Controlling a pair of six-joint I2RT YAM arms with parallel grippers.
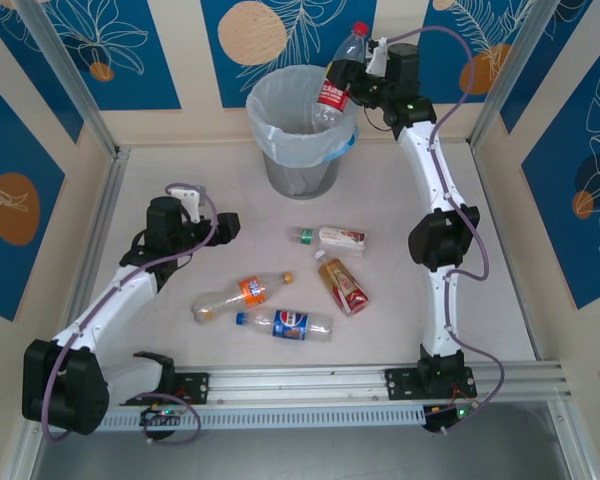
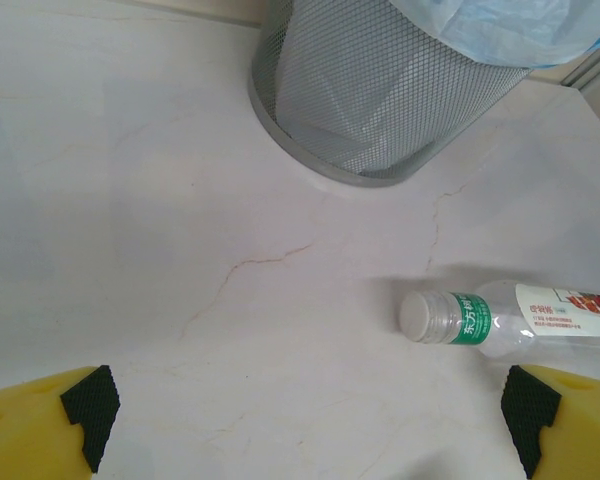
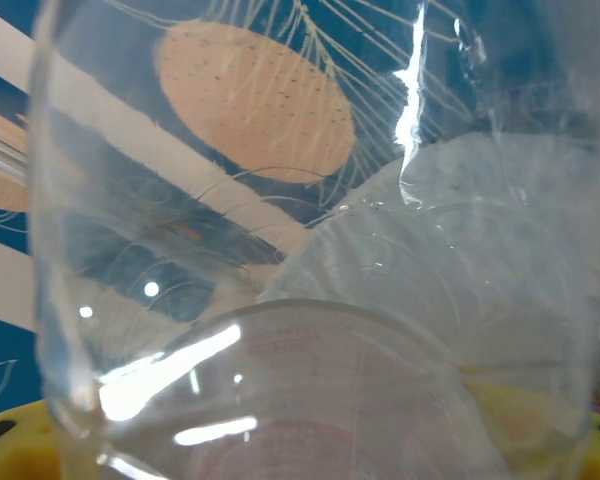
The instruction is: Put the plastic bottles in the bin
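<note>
The right claw (image 1: 345,82) grips a red-labelled bottle (image 1: 332,96) tilted over the rim of the bin (image 1: 302,172), probably to drop it inside, while the left claw (image 1: 226,228) hangs wide open and empty beside a white-capped bottle (image 2: 500,318) lying on the bench (image 1: 180,170).

**Top external:** fixed, high behind the arm bases, angled down and forward. It takes in the whole table (image 1: 210,170) up to the patterned back wall (image 1: 160,50), from a distance.

**Left wrist:** low over the tabletop, facing forward and down, with yellow fingertips (image 2: 40,425) in the lower corners. Close range. Shared with the top view: mesh bin (image 2: 380,90), white-capped bottle (image 2: 500,320).

**Right wrist:** lens almost against the red-labelled bottle (image 3: 310,300), with the wall pattern seen through it.
</note>
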